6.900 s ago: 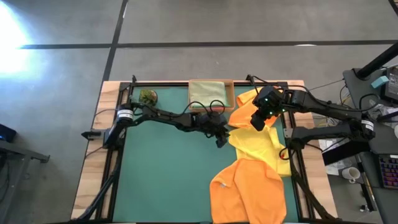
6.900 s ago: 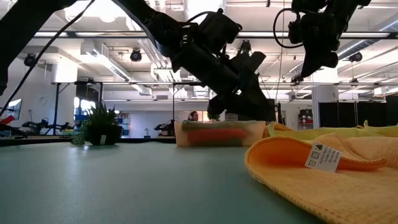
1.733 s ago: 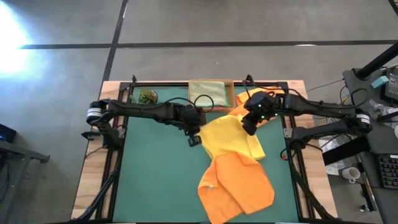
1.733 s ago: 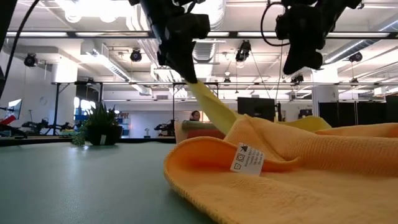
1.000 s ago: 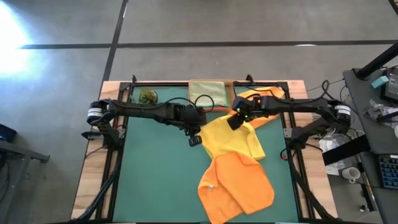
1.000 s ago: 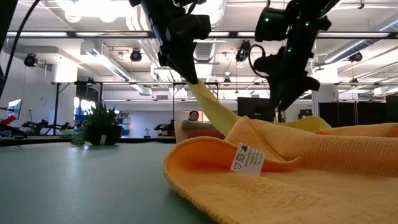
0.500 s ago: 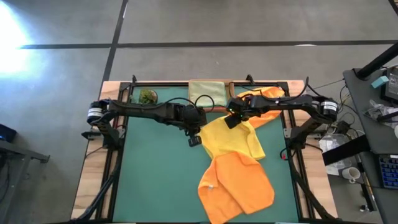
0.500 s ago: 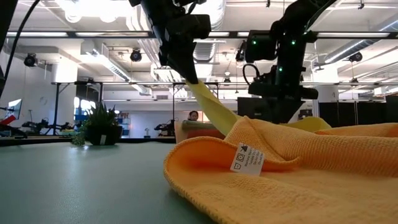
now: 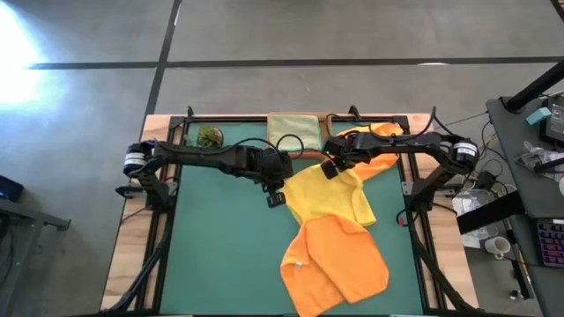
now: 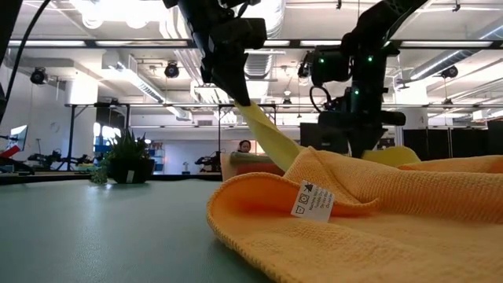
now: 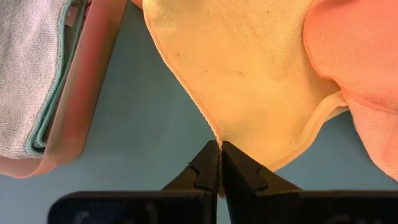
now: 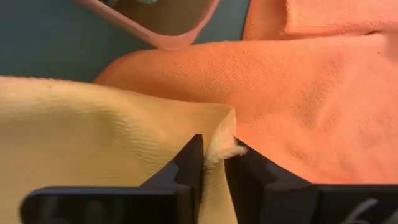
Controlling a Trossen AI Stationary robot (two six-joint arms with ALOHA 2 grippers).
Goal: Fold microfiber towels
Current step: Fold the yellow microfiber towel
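Fingers (image 11: 219, 158) — pinching yellow towel (image 11: 249, 81)

Yellow towel (image 9: 330, 194), orange towel (image 9: 339, 264), pale sage towel (image 9: 293, 130), green mat (image 9: 220, 246).

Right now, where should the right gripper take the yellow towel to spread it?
Take the yellow towel at its far corner beside the tray, coming from above. That corner lies exposed on the orange towel; the right gripper is closing there, opposite the left gripper.
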